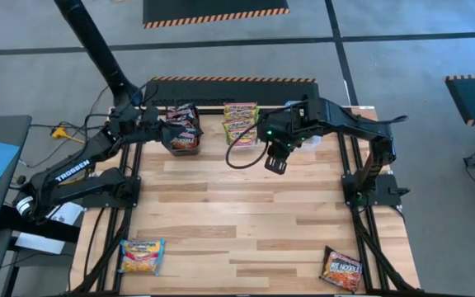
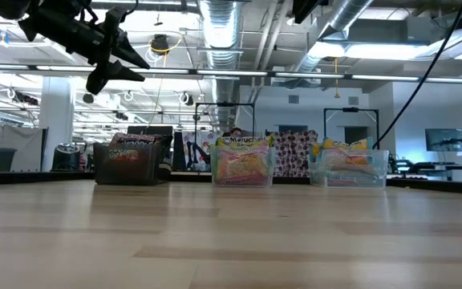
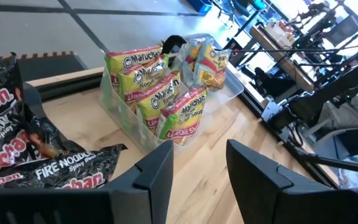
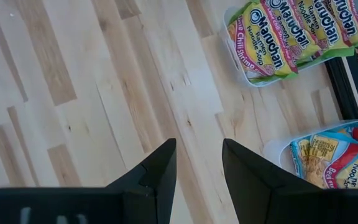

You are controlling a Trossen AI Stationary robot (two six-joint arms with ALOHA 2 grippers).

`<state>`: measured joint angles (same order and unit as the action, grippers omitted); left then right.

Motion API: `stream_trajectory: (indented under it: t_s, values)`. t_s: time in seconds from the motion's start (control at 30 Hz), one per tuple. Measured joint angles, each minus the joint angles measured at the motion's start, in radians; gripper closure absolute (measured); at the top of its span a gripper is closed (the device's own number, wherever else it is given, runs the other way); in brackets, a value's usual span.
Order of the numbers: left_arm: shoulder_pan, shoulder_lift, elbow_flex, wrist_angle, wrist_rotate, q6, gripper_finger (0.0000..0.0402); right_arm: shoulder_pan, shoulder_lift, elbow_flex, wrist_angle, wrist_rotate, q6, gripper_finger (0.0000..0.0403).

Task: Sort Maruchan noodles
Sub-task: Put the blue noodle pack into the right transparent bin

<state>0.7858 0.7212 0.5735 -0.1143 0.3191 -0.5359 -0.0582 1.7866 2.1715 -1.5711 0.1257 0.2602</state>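
Maruchan packets stand upright in three tubs along the far edge. Dark packets [image 1: 184, 128] fill a black tub [image 2: 131, 160], yellow-green packets [image 1: 240, 122] a clear tub [image 2: 243, 164], and light-blue and yellow packets [image 4: 337, 155] another clear tub [image 2: 347, 167]. An orange-yellow packet [image 1: 143, 256] lies flat near the near-left corner, and a dark packet [image 1: 342, 268] near the near-right corner. My left gripper [image 3: 197, 168] hangs open and empty above the black tub's left side [image 1: 165, 130]. My right gripper [image 4: 199, 162] is open and empty over bare table [image 1: 275, 163], just nearer than the clear tubs.
The wooden table [image 1: 237, 214] has bare boards between the far row of tubs and the two loose packets at the near corners. A black cable loops off the right arm [image 1: 233, 153]. Both arms' bases stand at the table's left and right sides.
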Motion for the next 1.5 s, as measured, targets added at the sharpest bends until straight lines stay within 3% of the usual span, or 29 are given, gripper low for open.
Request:
stream_trajectory:
  t_s: [0.23,0.57,0.73,0.8,0.87,1.03,1.13,1.3,1.5]
  values:
    - [0.0,0.0,0.0,-0.001,0.007,-0.002,0.0265,0.0,0.001,0.0,0.026,0.0,-0.058,0.0242]
    - [0.0,0.001,0.0,-0.01,0.016,0.007,0.0264,0.0,0.002,0.0,0.048,0.001,-0.049,0.0188]
    - [0.0,0.014,0.0,-0.012,-0.009,0.047,0.025,0.0,0.002,0.0,0.048,0.001,-0.024,0.0176]
    - [0.006,0.025,0.0,-0.018,-0.027,-0.009,0.0241,0.0,0.002,0.0,0.048,0.001,-0.024,0.0175]
    - [0.014,0.031,0.0,-0.016,0.009,-0.046,0.0238,0.0,0.002,0.0,0.049,0.001,-0.024,0.0175]
    - [0.01,0.032,0.031,-0.015,0.227,-0.049,0.0246,-0.01,0.002,0.0,0.066,0.001,-0.024,0.0176]
    - [-0.003,0.031,0.096,-0.039,0.281,-0.023,0.0253,-0.016,0.002,0.0,0.066,0.002,-0.023,0.0176]
    - [-0.024,0.039,0.253,-0.19,0.283,0.059,0.0257,-0.017,0.002,0.0,0.066,0.003,-0.022,0.0176]
    - [-0.05,0.051,0.447,-0.611,0.275,0.202,0.0257,-0.016,0.002,0.0,0.066,0.002,-0.022,0.0176]
